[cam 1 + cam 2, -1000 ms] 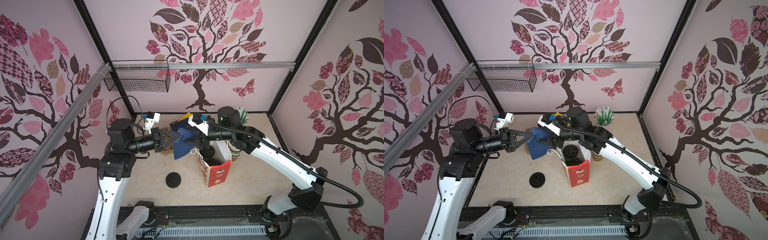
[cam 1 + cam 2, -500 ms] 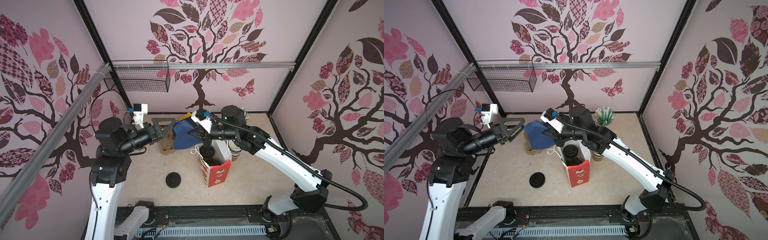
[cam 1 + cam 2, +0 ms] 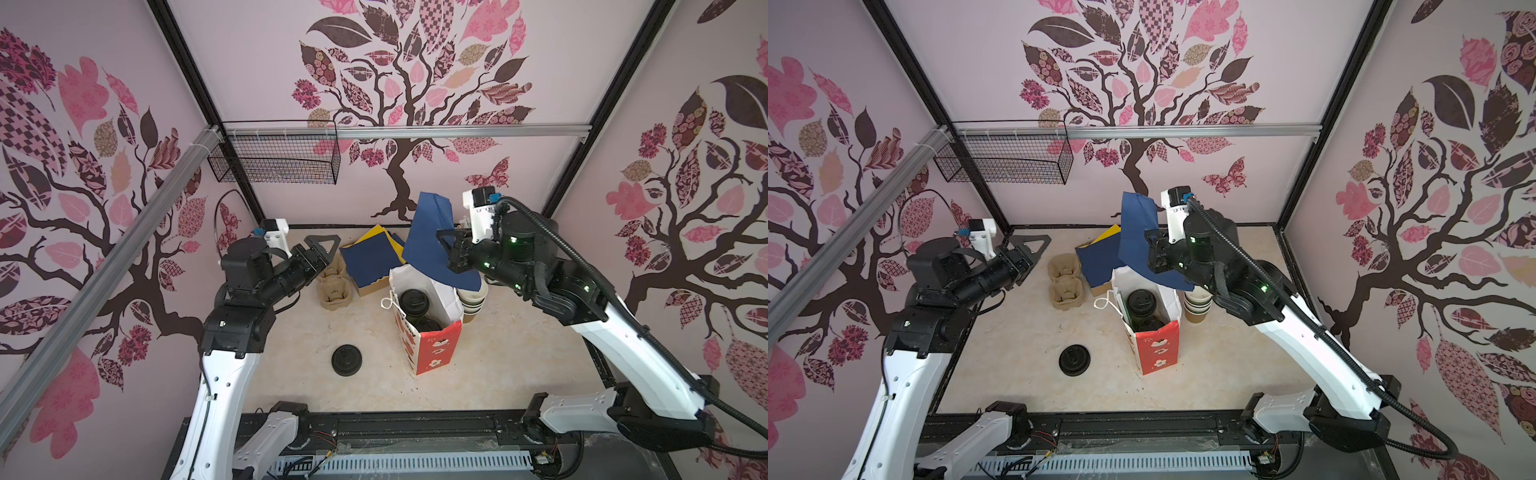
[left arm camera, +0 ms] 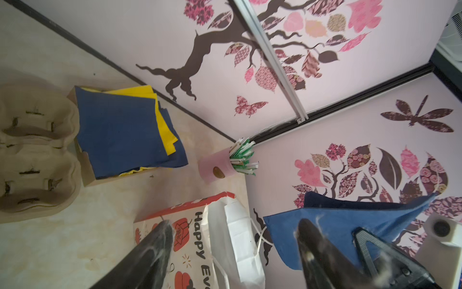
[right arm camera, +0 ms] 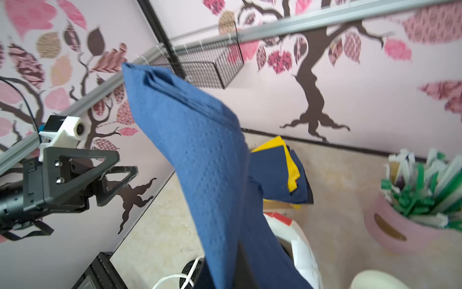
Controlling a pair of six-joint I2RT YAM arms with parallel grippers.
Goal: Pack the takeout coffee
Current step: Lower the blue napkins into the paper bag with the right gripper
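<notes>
In both top views, the two lidded coffee cups (image 3: pixel 415 300) stand inside the red-and-white bag (image 3: pixel 434 353). By its mouth the right gripper (image 3: pixel 448 249) is pinched tight on a blue napkin (image 3: pixel 428 232). In the left wrist view, the left gripper (image 4: pixel 235 222) is spread wide and empty. In the right wrist view, the napkin hangs across the middle.

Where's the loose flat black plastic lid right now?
The loose black lid lies flat on the beige tabletop in both top views, left of the red-and-white paper bag, touching nothing.
</notes>
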